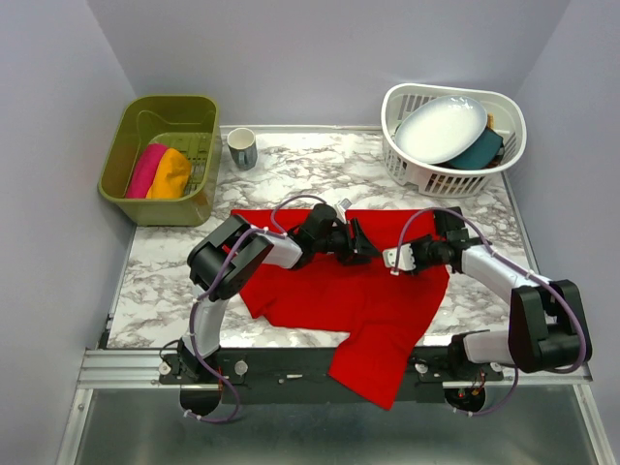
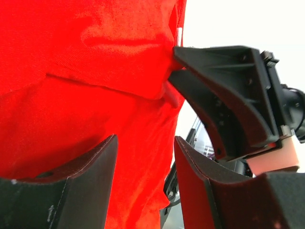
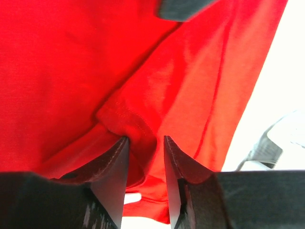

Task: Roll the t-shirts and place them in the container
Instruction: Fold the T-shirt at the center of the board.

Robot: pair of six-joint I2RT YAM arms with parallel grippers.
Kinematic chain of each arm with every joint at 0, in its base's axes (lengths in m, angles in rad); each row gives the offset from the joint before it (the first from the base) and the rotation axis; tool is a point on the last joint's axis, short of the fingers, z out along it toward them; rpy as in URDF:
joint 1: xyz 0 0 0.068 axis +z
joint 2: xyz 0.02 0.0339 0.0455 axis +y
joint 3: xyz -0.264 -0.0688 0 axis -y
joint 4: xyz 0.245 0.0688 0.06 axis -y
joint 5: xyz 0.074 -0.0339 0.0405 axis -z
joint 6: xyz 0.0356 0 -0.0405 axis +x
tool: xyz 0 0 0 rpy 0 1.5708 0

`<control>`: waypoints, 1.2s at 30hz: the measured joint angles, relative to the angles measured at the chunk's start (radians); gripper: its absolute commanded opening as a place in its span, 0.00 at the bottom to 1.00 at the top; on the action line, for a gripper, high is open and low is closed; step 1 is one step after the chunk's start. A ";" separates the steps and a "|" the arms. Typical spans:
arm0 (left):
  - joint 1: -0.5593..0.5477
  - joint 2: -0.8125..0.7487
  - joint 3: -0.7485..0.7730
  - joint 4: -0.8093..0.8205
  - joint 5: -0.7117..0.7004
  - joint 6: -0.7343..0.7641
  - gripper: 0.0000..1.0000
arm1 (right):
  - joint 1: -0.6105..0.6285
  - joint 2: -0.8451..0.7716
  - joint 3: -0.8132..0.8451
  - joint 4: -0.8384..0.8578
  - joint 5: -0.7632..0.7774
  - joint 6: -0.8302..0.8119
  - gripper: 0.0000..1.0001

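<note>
Red t-shirt (image 1: 358, 300): flat, unrolled, right of the green bin (image 1: 118, 145).
Done: we count pink tee (image 1: 145, 170) and orange tee (image 1: 171, 174) rolled in that bin.
Left gripper (image 1: 356, 242): jaws apart.
Right gripper (image 1: 395, 259): closing on red cloth.

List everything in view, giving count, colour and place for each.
red t-shirt: one, red, spread on the table, draped over its near edge
pink t-shirt: one, pink, bundled in the bin
orange t-shirt: one, orange, beside it
bin: one, olive green, far left
cup: one, pale grey, beside the bin
basket: one, white, far right
plate: one, white, in the basket
dish: one, teal, beside the plate
table: one, marbled white
left gripper: one, black, open at the red t-shirt
right gripper: one, black, closing on its fold
</note>
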 measured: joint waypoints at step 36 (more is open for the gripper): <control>-0.056 0.065 0.008 0.176 -0.062 -0.261 0.69 | 0.000 0.134 0.308 -0.283 -0.076 0.577 0.01</control>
